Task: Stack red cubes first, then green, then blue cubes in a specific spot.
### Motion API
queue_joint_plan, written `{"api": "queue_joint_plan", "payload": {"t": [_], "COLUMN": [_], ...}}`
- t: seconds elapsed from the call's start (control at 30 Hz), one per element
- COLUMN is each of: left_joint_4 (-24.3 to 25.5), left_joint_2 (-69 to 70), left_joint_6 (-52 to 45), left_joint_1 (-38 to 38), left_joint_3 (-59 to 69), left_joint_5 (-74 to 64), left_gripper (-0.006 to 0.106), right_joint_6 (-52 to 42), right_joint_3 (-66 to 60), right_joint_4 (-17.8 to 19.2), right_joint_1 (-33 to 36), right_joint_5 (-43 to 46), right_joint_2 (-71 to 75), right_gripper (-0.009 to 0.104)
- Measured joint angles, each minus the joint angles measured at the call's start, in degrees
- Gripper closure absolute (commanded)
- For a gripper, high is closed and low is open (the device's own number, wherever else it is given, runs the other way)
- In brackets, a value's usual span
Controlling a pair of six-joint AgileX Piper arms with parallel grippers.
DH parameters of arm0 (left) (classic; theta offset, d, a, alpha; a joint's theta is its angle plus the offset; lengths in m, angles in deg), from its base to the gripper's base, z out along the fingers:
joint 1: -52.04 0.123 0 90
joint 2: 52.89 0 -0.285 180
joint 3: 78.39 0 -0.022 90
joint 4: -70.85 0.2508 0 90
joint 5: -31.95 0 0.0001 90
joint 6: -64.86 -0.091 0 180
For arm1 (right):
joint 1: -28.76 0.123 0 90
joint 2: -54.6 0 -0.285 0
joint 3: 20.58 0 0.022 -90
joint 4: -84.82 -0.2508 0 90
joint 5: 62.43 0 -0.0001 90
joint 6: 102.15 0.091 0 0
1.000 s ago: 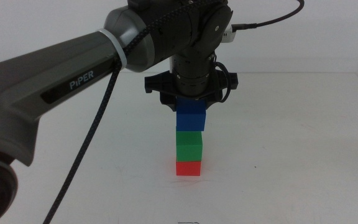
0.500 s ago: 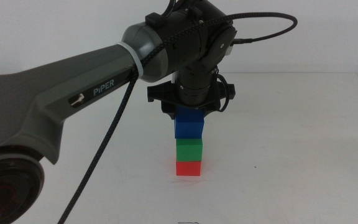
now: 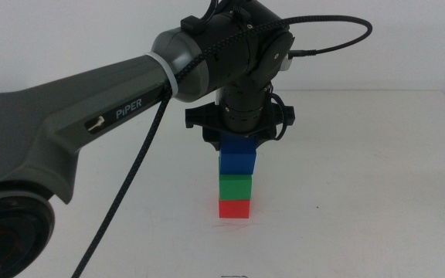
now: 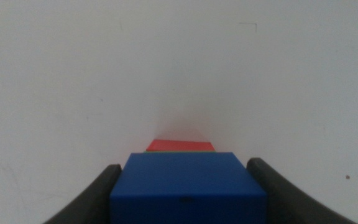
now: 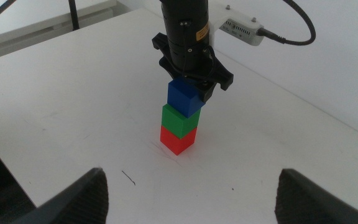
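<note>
Blue cube (image 3: 237, 160) sat atop green cube (image 3: 235, 186) and red cube (image 3: 234, 208), mid-table. Left gripper (image 3: 239, 135) clasped blue from above; right gripper (image 5: 191, 193) waited spread, well apart. Advised: square edges, part jaws gently, lift straight up.

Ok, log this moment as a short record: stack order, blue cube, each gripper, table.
stack: red cube at the bottom, green cube on it
blue cube: on top of the green cube, between the left jaws
left gripper: over the stack, shut on the blue cube
right gripper: back from the stack, open, holding nothing
table: plain white
</note>
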Motion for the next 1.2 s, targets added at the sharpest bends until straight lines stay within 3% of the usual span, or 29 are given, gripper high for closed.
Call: {"api": "queue_joint_plan", "payload": {"t": [0.87, 0.9, 0.97, 1.07, 1.2], "left_joint_4": [-0.59, -0.59, -0.59, -0.39, 0.26], "left_joint_2": [0.5, 0.5, 0.5, 0.5, 0.5], "left_joint_6": [-2.52, -2.65, -3.04, -3.17, -3.97], "left_joint_1": [0.0, 0.0, 0.0, 0.0, 0.0], "left_joint_3": [2.44, 2.44, 2.44, 2.44, 2.44], "left_joint_5": [1.44, 1.44, 1.44, 1.5, 1.5], "left_gripper": [0.102, 0.085, 0.074, 0.05, 0.036], "right_joint_6": [0.0, 0.0, 0.0, 0.0, 0.0], "right_joint_3": [0.0, 0.0, 0.0, 0.0, 0.0], "right_joint_4": [0.0, 0.0, 0.0, 0.0, 0.0], "right_joint_1": [0.0, 0.0, 0.0, 0.0, 0.0], "right_joint_5": [-0.05, -0.05, -0.05, -0.05, -0.05], "right_joint_2": [0.0, 0.0, 0.0, 0.0, 0.0], "right_gripper": [0.013, 0.013, 0.013, 0.013, 0.013]}}
